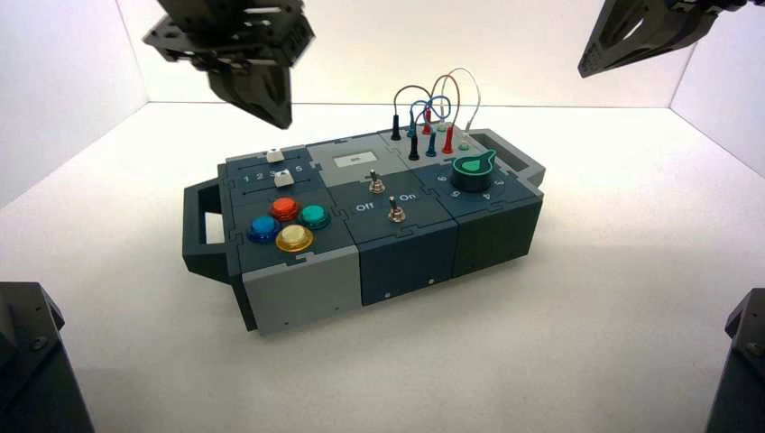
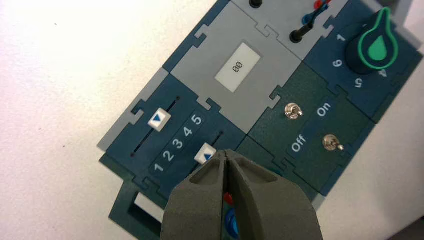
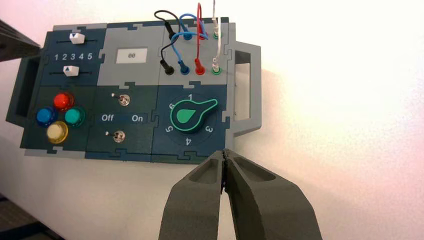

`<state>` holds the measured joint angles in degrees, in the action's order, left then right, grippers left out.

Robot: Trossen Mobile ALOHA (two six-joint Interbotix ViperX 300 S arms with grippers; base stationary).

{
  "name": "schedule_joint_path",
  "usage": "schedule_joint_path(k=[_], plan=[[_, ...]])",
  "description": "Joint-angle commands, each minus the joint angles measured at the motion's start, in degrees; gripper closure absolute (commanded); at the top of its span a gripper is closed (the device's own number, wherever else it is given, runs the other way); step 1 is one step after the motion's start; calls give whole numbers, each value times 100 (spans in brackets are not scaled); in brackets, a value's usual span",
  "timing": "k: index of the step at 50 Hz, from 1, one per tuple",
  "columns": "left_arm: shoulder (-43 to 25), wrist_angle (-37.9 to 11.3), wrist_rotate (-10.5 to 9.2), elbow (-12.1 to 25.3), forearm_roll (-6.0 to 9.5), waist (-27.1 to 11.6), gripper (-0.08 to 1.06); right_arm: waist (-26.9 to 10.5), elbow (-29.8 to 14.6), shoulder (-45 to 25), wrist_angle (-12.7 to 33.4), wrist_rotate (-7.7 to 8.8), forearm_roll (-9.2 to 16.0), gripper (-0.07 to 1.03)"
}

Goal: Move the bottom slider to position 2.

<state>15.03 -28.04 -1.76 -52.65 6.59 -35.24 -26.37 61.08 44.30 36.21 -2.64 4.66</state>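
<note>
The bottom slider (image 2: 205, 154) (image 3: 71, 70) (image 1: 283, 175) is a small white knob with a blue triangle, on the track nearest the coloured buttons. It sits about level with the printed 3. Position 2 (image 2: 168, 156) (image 3: 64, 56) is one numeral further toward the box's handle end. My left gripper (image 2: 226, 152) (image 1: 278, 115) is shut on nothing and hovers well above the box's back left. In the left wrist view its tips line up right beside the slider knob. My right gripper (image 3: 225, 151) (image 1: 595, 63) is shut and held high at the right, off the box.
A second white slider (image 2: 159, 119) lies on the far track. Red, blue, green and yellow buttons (image 1: 284, 223), two toggle switches (image 1: 385, 198), a green dial (image 1: 473, 169), plugged wires (image 1: 433, 113) and a small display (image 2: 237, 67) fill the box. Dark arm bases (image 1: 32, 361) flank the front.
</note>
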Motion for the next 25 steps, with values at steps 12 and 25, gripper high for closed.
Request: schedule_joint_path(k=[12,25], plan=[[-677,44,26,387,-26,-62,101,-35,-132,-35,-53,9,9,99],[-1002,114,35,413,-97,-62,101,-35,-132,-35,-53,9,9,99]])
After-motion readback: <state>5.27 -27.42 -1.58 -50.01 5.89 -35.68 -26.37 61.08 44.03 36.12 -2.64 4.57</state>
